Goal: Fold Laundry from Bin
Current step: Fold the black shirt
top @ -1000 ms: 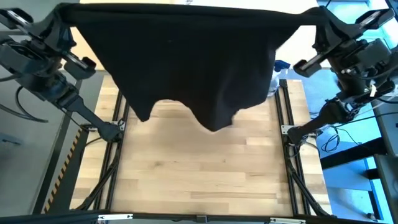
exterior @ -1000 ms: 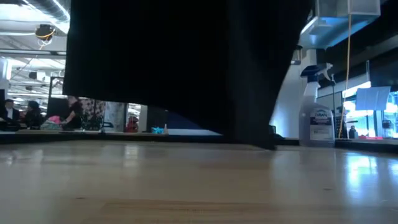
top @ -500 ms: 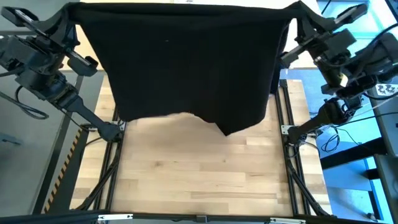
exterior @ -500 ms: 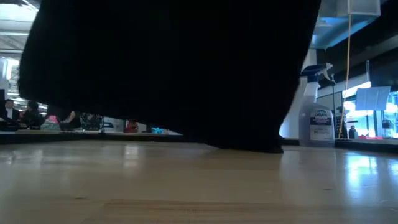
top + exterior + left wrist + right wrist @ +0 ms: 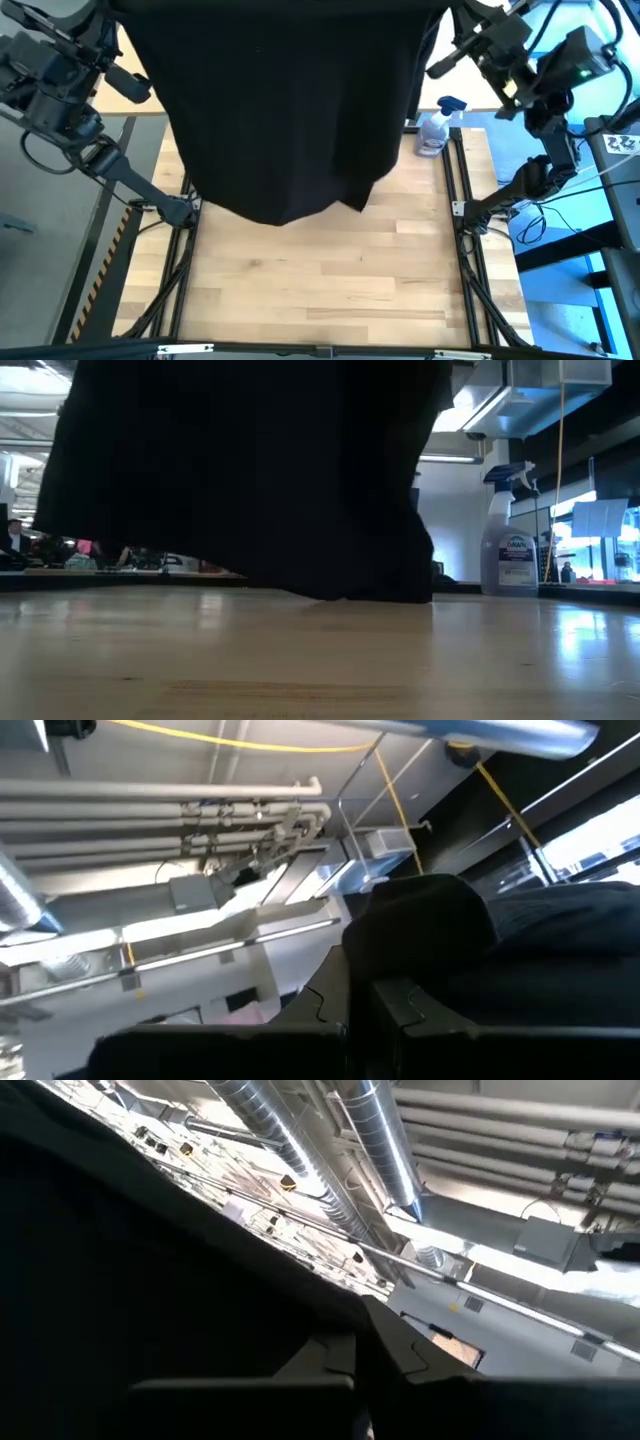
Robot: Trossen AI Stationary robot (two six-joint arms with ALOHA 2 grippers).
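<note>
A black garment (image 5: pixel 290 110) of the laundry hangs spread between my two grippers, high above the table's far half. My left gripper (image 5: pixel 112 8) is shut on its upper left corner and my right gripper (image 5: pixel 450 8) on its upper right corner. In the low view the garment (image 5: pixel 240 470) hangs as a wide dark curtain. Its lower edge (image 5: pixel 330 596) comes down to about the table top; whether it touches, I cannot tell. The bin is out of view. My left gripper pinches a bunched upper corner (image 5: pixel 425 925) of the black garment between its two fingers (image 5: pixel 400 1010), which slant upward. The cloth hangs down from there. My right gripper pinches the other upper corner (image 5: pixel 300 1325) between its fingers (image 5: pixel 330 1365), also slanting upward. The top edge runs slack between the two holds.
A spray bottle (image 5: pixel 435 130) stands at the table's far right, just right of the hanging cloth, also seen as the spray bottle (image 5: pixel 510 540) in the low view. The near half of the wooden table (image 5: pixel 320 290) lies bare. Black frame rails (image 5: pixel 470 260) run along both sides.
My right gripper has gone toward the table's left, nearer the left gripper. The garment, drawn wide a second ago, now hangs narrower and in deeper folds. Its lower edge has swung toward the near edge. The spray bottle has come out from behind it.
</note>
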